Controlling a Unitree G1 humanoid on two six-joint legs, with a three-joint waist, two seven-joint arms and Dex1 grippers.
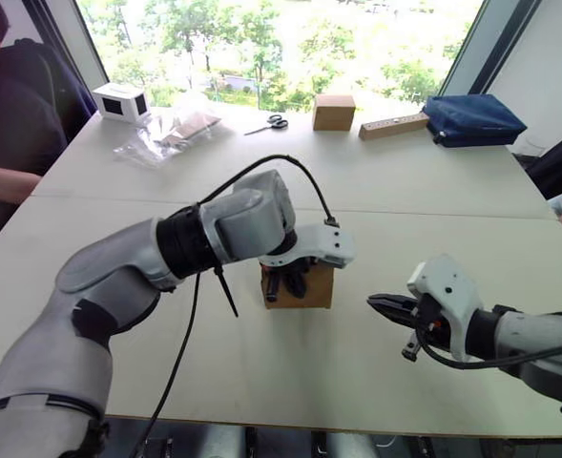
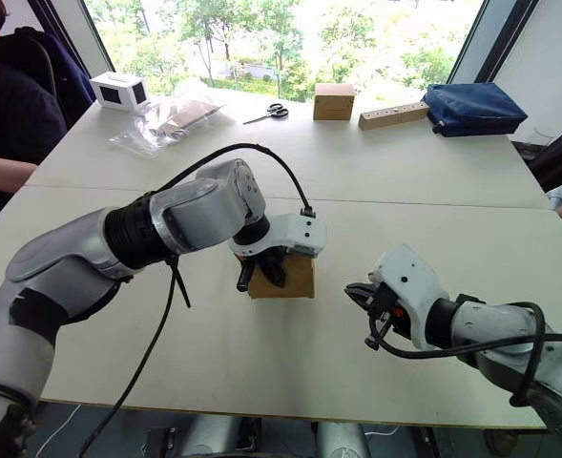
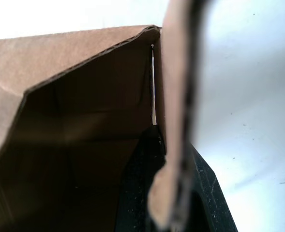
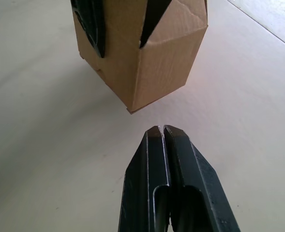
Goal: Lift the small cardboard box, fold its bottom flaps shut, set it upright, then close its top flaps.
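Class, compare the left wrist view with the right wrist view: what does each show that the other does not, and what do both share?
Left wrist view: the dark inside of the small cardboard box, with one wall edge caught between the left gripper's black fingers, one inside the box and one outside.

Right wrist view: the box's outside standing on the white table, and the right gripper, fingers pressed together, pointing at the box's corner but apart from it.

Both: the same brown box and the left gripper's fingers on it.

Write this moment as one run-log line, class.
left gripper: shut on wall of small cardboard box | box: standing on table | right gripper: shut, empty, beside box
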